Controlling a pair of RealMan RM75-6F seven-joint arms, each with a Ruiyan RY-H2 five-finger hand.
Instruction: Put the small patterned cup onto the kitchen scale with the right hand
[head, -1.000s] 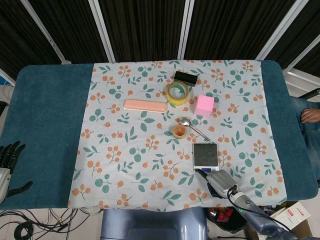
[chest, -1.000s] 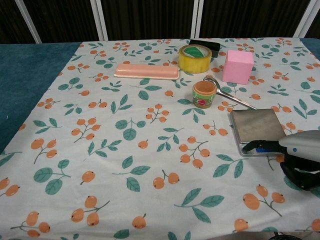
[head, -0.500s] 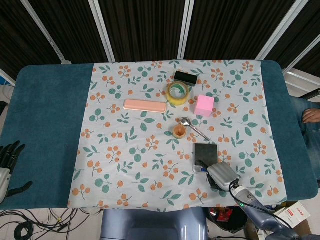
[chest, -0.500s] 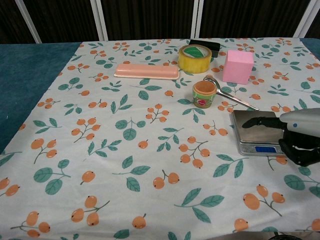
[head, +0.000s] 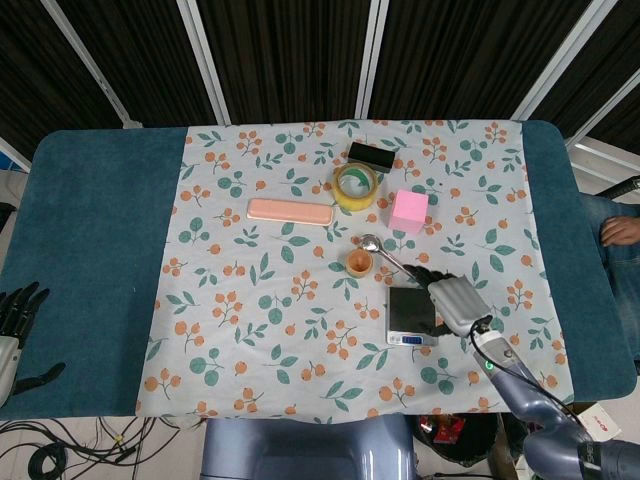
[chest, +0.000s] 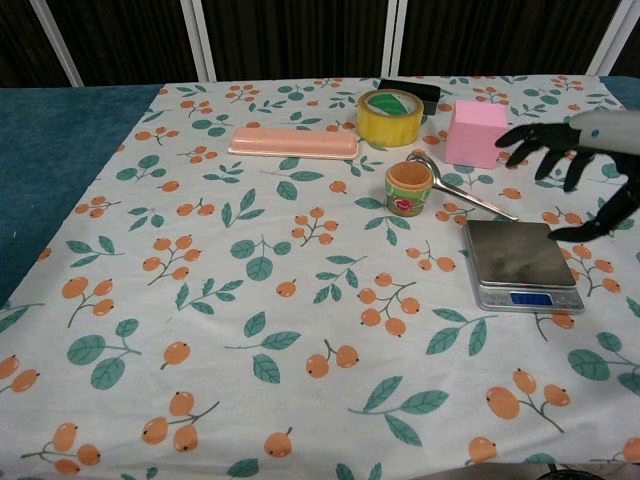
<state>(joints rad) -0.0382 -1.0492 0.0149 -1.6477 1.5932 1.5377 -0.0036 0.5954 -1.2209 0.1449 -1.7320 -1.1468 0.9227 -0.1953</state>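
1. A table (head: 90, 230) covered in teal fabric carries a white tablecloth (head: 260, 310) printed with orange berries and green leaves, set before a wall of dark vertical panels (head: 290, 60) with pale metal struts.
2. The small patterned cup (chest: 408, 189) stands upright near the cloth's centre-right, just beside a metal spoon (chest: 462, 192).
3. The kitchen scale (chest: 520, 265), its blue display lit, sits bare toward the cloth's near right edge.
4. The right hand (chest: 580, 165) hovers above the scale's far right side, fingers spread wide and holding nothing.
5. The left hand (head: 15, 325) hovers over the table's near left corner, dark fingers apart and holding nothing.
6. Toward the far edge lie a yellow tape roll (chest: 390, 116), a pink cube (chest: 475, 133), a black box (head: 370, 155) and a peach-coloured case (chest: 293, 142).
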